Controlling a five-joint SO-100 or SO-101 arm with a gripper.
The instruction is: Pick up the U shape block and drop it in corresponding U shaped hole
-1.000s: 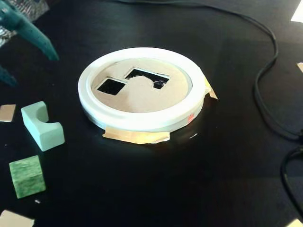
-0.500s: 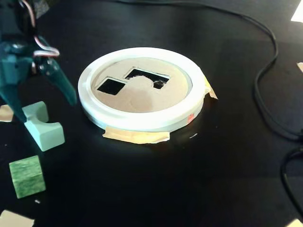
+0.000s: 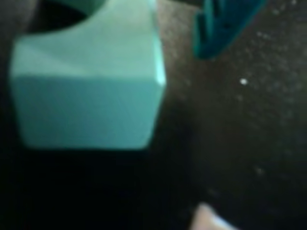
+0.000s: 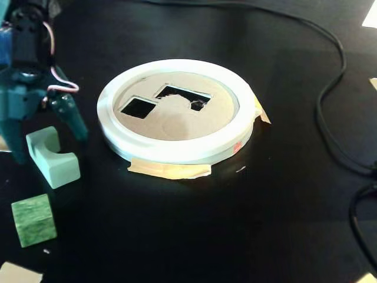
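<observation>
The pale mint U shape block [image 4: 54, 158] lies on the black table at the left of the fixed view, notch facing sideways. My teal gripper [image 4: 50, 147] is open and low over it, one finger on each side of the block's far end, not closed on it. In the wrist view the block [image 3: 91, 81] fills the upper left, and one teal finger [image 3: 225, 24] stands apart from it to the right. The U shaped hole [image 4: 179, 94] is the dark cutout in the tan disc inside the white ring [image 4: 177, 150], right of the block.
A smaller square cutout [image 4: 138, 107] sits beside the U shaped hole. A darker green cube [image 4: 33, 219] rests in front of the block. Tape strips [image 4: 171, 170] hold the ring down. Black cables [image 4: 330, 100] run along the right side. Tan scraps [image 4: 17, 274] lie at the left edge.
The gripper has come in from the upper left and dropped down until its open fingers straddle the block. The block and ring have not moved.
</observation>
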